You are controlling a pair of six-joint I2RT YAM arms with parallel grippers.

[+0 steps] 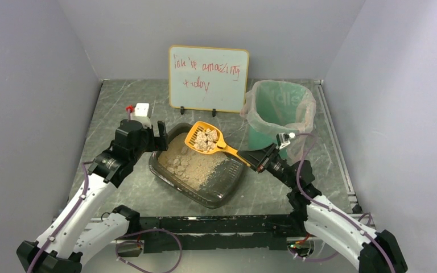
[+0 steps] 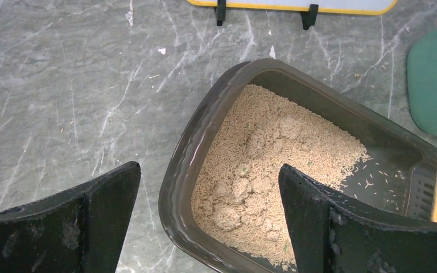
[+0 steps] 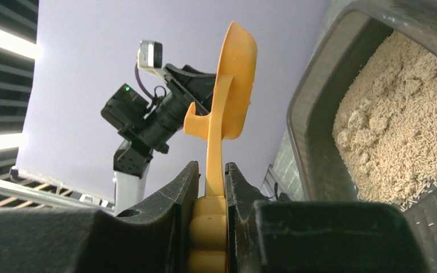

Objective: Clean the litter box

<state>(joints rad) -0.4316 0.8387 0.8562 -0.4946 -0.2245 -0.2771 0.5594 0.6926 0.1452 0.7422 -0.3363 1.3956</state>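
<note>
The litter box (image 1: 223, 181) lies on the marbled table (image 1: 119, 108) between the two arms, with tan litter inside. The right gripper (image 3: 211, 176) is clamped on the handle of the orange scoop (image 1: 231, 151), which carries clumps (image 1: 206, 139) above the box's far end. The left gripper (image 2: 209, 169) stands wide apart over the box's left rim, holding nothing.

Glossy dark plastic litter box (image 2: 177, 170); grainy litter (image 2: 273, 153); smooth orange plastic scoop (image 3: 234, 85).
</note>
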